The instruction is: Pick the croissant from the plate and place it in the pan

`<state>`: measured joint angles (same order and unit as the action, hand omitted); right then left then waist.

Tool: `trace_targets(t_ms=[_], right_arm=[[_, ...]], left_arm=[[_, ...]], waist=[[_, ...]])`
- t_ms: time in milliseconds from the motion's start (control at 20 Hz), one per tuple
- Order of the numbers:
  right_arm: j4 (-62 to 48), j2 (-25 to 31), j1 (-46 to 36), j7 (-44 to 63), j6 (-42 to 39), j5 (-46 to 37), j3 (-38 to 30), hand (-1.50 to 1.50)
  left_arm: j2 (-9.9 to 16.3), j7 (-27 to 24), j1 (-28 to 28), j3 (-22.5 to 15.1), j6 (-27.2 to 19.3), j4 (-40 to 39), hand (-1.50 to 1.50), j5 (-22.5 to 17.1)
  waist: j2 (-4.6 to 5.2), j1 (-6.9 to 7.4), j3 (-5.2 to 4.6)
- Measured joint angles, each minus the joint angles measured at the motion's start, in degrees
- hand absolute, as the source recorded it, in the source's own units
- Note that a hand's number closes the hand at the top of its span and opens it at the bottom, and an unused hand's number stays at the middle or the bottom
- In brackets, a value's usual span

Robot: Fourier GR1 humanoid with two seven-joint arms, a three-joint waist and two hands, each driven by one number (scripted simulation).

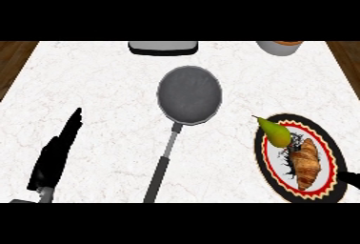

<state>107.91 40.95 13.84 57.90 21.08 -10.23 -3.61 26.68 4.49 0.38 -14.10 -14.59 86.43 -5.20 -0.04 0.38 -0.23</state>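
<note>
Fingers on the left hand (57, 153) are resting straight at near left; the right hand (351, 177) is barely peeking in, state unclear. Lying on the plate (269, 167) beside a pear (275, 132), the croissant (306, 163) is probably light and flaky, best taken across its middle, the pan (189, 93) waiting empty.

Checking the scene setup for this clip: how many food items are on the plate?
2. A green pear lies at the far end of the plate, overhanging its rim, and the croissant lies just in front of it toward the near end. Nothing else seems hidden there.
</note>
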Motion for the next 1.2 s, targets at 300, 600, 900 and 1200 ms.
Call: trace_targets(t_ms=[300,600,900,1200], right_arm=[[-1.5,3.2,-9.4,7.1,-6.9,3.7,1.5,-1.5],[-7.3,3.4,-16.1,9.4,-10.7,8.0,4.3,-1.5],[-14.3,4.3,-21.7,10.8,-14.9,11.7,8.8,-1.5],[-19.9,4.5,-26.4,12.1,-18.7,15.7,12.9,-1.5]], left_arm=[[0.0,1.0,0.5,0.4,0.8,1.8,0.0,0.5],[-0.5,0.8,1.7,0.5,1.0,2.8,0.0,1.2],[-0.6,0.4,1.4,0.9,1.8,2.5,0.0,1.5],[-1.1,1.6,1.1,0.8,1.9,3.3,0.0,2.1]], waist=[[0.15,0.76,0.1],[0.23,1.1,0.15],[0.37,1.56,0.14],[0.33,1.46,0.13]])
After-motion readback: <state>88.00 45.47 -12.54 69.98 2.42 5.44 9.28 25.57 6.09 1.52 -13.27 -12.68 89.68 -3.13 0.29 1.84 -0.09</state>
